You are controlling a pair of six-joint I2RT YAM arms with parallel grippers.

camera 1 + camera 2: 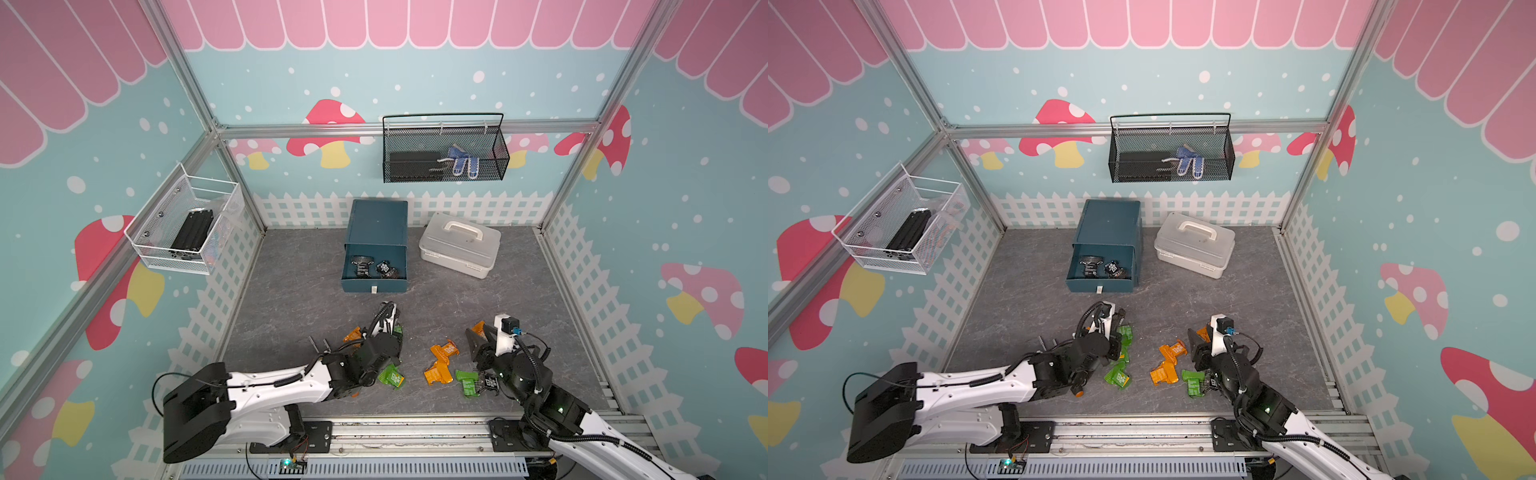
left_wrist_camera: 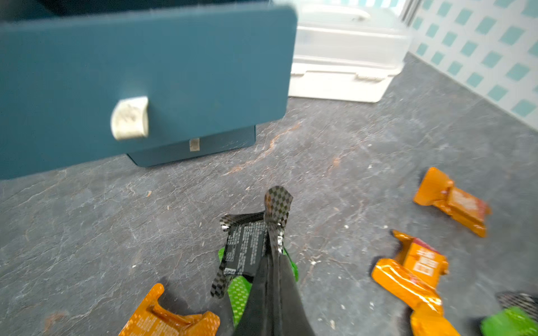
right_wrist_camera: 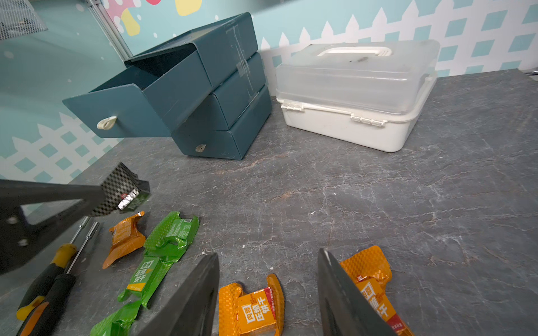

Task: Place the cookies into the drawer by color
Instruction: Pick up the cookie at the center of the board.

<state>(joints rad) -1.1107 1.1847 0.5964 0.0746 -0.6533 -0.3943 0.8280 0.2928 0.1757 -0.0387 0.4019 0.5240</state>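
Now: left gripper (image 2: pixel 275 232) clamped on black checkered foil cookie packet (image 2: pixel 244 250) by crimped end; may slip or snag front of far open teal drawer (image 2: pixel 174 72); right gripper (image 3: pixel 267 253) jaws apart.

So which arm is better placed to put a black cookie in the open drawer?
Left. The left gripper is shut on a black cookie, just in front of the open top drawer, which holds two black cookies. The right gripper stands open and empty over orange cookies.
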